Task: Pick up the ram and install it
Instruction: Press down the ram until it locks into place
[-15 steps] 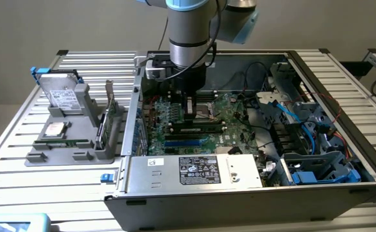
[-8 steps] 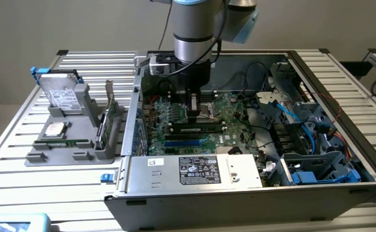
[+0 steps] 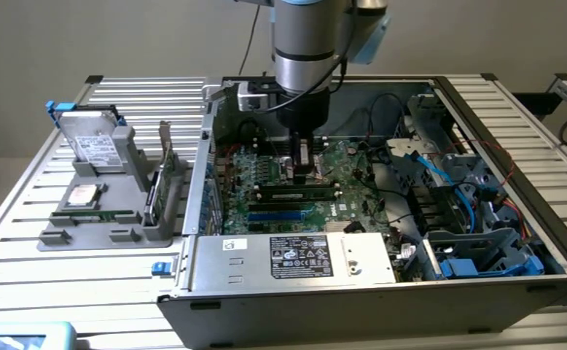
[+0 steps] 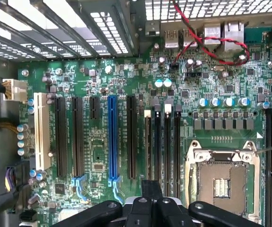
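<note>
I had the gripper [image 3: 306, 169] down inside the case [image 3: 381, 292], over the motherboard [image 4: 126, 94]; it was shut and empty. The ram [image 3: 296, 195] sat slotted just below it, apparently installed.

Case [image 3: 361, 306]: matt grey sheet metal. Motherboard [image 4: 126, 71]: glossy green circuit board. Table [image 3: 30, 219]: ribbed aluminium slats.

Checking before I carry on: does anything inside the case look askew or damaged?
Nothing stands out. The motherboard looks intact, its CPU socket sits empty, and the end effector hangs over the memory slots.
</note>
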`<state>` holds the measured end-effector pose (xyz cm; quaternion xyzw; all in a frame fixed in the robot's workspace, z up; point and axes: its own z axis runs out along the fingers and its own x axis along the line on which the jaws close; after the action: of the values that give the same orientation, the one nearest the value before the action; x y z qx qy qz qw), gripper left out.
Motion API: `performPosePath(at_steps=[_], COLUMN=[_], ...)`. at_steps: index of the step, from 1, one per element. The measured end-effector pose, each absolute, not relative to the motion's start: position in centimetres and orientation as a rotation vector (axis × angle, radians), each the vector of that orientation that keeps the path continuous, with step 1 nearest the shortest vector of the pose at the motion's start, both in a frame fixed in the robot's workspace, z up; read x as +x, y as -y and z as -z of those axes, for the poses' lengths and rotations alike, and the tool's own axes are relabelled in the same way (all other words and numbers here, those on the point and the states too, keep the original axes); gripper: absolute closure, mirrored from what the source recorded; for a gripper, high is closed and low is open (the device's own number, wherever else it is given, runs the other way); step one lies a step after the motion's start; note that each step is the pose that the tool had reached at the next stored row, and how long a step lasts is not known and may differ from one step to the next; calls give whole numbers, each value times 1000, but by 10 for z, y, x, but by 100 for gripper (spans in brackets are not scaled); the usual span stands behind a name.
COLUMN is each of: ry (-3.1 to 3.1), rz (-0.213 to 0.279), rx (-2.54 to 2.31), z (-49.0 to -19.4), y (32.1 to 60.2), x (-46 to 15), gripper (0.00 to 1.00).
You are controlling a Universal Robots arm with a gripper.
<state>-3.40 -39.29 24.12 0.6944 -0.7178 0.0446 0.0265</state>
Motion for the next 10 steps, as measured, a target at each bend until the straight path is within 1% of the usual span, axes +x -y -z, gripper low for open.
performPosePath(at_steps=[10], ry=[2214], rz=[-129], rx=[2142], z=[-242], y=[393], x=[-25], gripper=[89])
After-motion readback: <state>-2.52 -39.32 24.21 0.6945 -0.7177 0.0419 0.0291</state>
